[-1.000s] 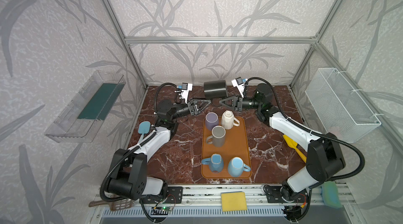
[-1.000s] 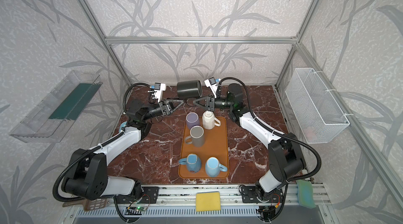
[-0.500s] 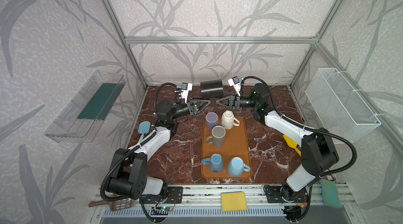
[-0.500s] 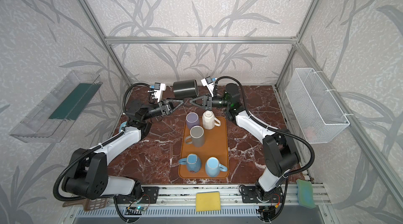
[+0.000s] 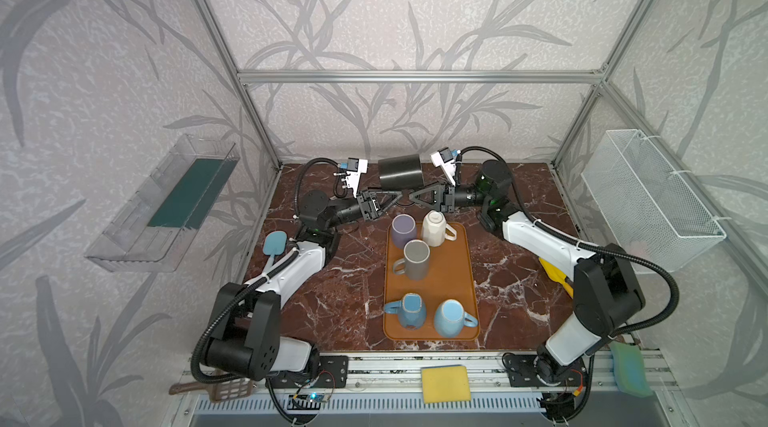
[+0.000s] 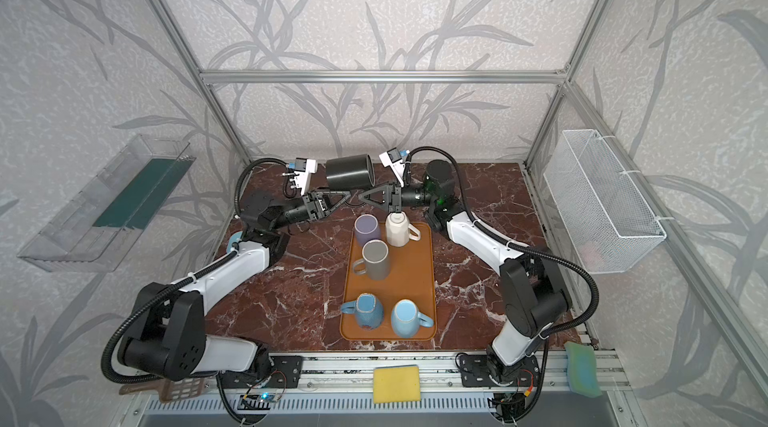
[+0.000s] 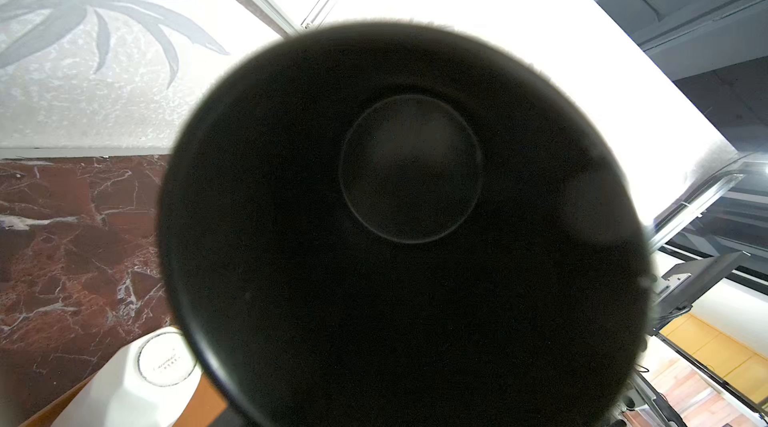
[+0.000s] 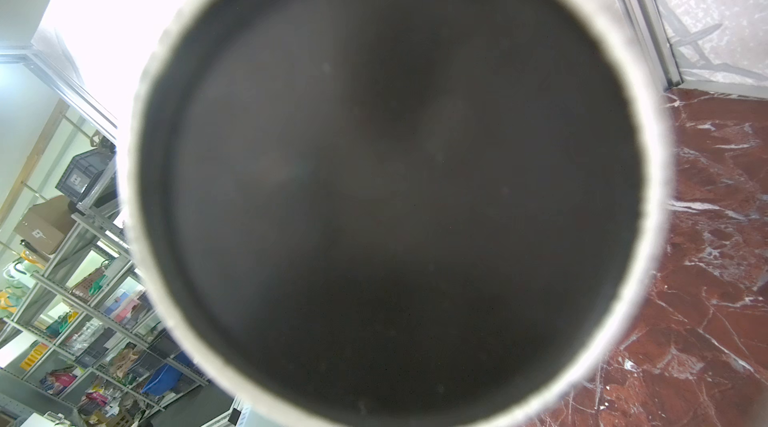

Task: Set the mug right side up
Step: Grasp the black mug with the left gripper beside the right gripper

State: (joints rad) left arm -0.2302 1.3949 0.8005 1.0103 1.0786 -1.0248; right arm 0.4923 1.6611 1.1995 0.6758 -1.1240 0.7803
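Note:
A black mug (image 5: 400,172) (image 6: 349,172) hangs on its side in the air above the back of the table. Its dark inside (image 7: 409,167) fills the left wrist view and its flat base (image 8: 390,180) fills the right wrist view. My right gripper (image 5: 412,196) (image 6: 360,197) reaches under the mug from the right and is shut on its underside. My left gripper (image 5: 398,195) (image 6: 347,195) comes from the left, its tip just below the mug and almost touching the right one. The mug hides both sets of jaws in the wrist views.
An orange tray (image 5: 461,271) in front of the grippers holds a purple mug (image 5: 404,229), a cream mug (image 5: 434,227) standing upside down, a grey mug (image 5: 415,258) and two blue mugs (image 5: 409,310). A wire basket (image 5: 648,196) hangs on the right wall and a clear bin (image 5: 166,204) on the left wall.
The right arm has carried the black mug a little to the left. The left gripper has stayed where it was, so the two tips now nearly meet.

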